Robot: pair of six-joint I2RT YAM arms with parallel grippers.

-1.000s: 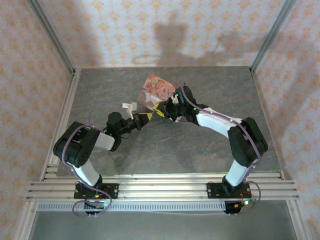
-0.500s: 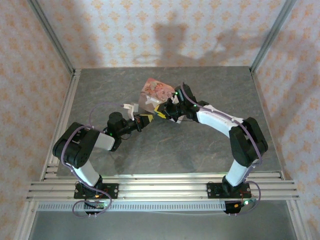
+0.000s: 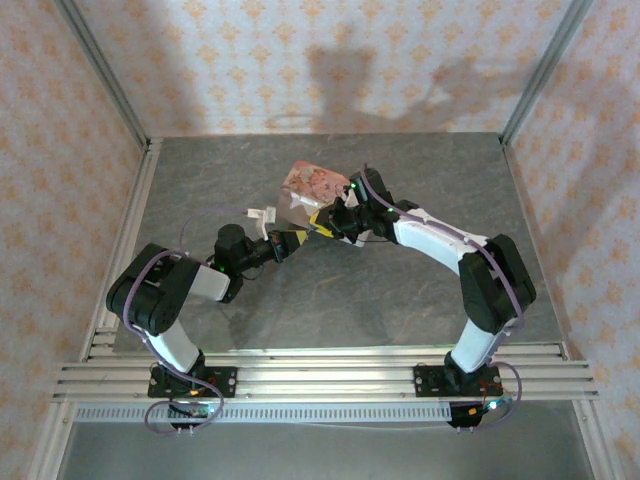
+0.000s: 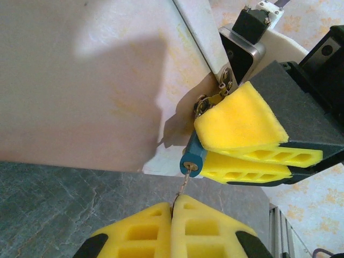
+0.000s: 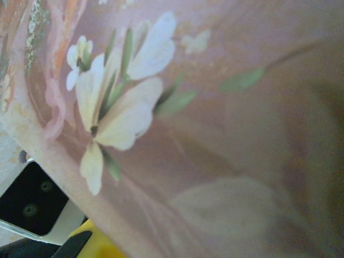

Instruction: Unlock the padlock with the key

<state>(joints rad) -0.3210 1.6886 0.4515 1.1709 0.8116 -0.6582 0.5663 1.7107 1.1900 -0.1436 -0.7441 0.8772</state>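
Grey desk [image 3: 400, 290], overhead: arms meet at pink box [image 3: 312, 180]. Left wrist close-up: left claw [image 4: 173, 207] pinches key [image 4: 183, 185], tip in padlock [image 4: 193, 157]; right claw [image 4: 212, 151] clamps padlock.

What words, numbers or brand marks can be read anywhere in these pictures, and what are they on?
No readable text anywhere.
The pink box: painted figures and flowers, no lettering to be made out.
The padlock: plain blue body, no mark showing.
The key: too small to tell any stamp.
The walls: ornament pattern, no words.
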